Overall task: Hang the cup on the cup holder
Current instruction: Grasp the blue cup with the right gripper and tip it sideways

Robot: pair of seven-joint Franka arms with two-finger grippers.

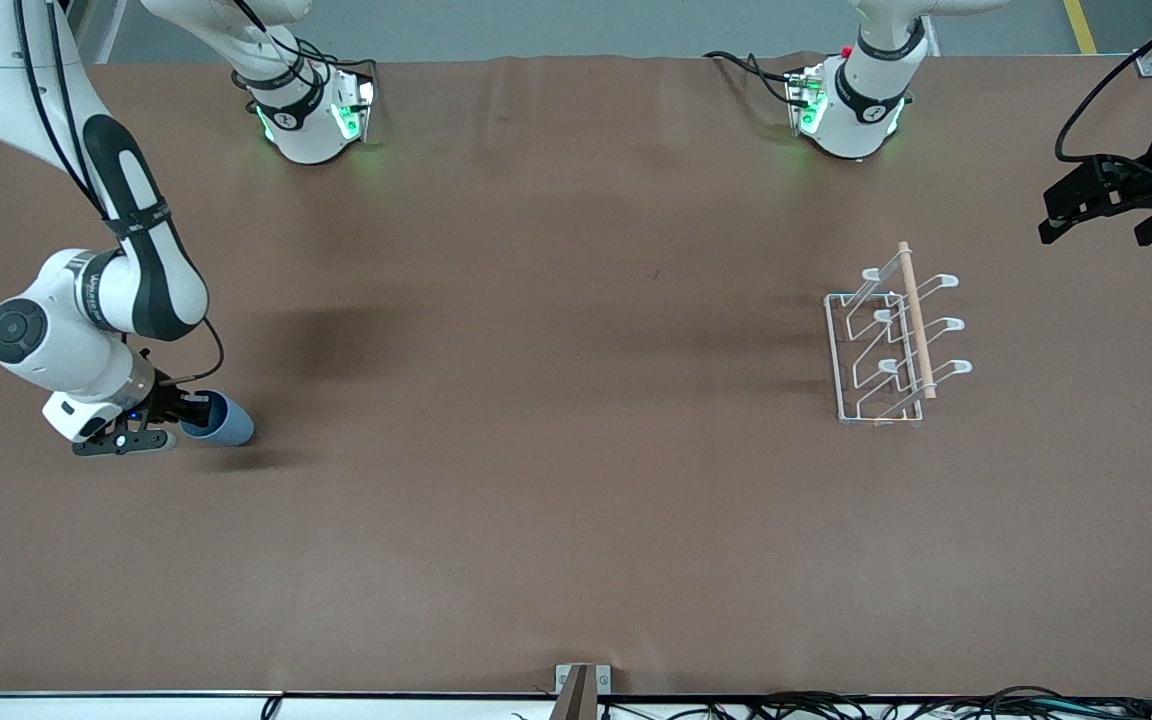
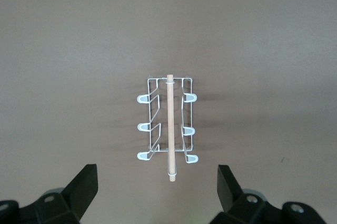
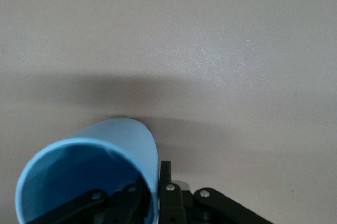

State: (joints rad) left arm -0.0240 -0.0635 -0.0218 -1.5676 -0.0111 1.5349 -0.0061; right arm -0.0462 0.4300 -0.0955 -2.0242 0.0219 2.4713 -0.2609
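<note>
Brown table (image 1: 556, 480), cup (image 1: 226, 422), cup holder (image 1: 891, 345), grey floor (image 1: 556, 25) above.

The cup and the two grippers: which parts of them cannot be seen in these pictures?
- Cup base: right wrist view shows only its open mouth and outer side; the bottom edge cuts off the rim.
- Right gripper fingertips: front view, hidden by its own black body where it pinches the rim.
- Left gripper: front view, its arm is cut off at the frame edge.
</note>
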